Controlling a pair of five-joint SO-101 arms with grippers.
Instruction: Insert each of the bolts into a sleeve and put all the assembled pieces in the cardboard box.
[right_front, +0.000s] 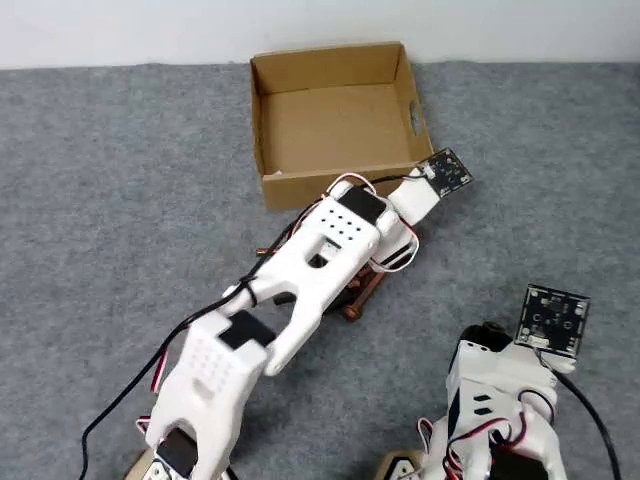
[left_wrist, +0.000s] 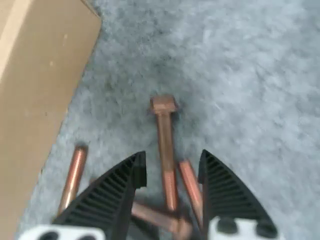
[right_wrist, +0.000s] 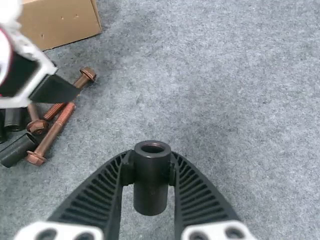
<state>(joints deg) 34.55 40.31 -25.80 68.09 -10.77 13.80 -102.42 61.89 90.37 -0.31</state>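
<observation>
Perhaps a lab, grey carpet, white wall

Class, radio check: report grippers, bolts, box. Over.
Left gripper open, jaws astride a bolt. Right gripper shut on a sleeve. Loose bolts crowd the pick. Box holds nothing yet.

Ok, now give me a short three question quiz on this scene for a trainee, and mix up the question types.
1. True or false: the cardboard box already has an assembled piece in it.
2. What is in the right gripper? A) a bolt B) a black sleeve C) nothing
3. Fill in the blank: the left gripper is open, with its fingers on either side of one of the copper-coloured ____ lying beside the box.

Key: 1 false, the box is empty; 2 B; 3 bolts.
</observation>
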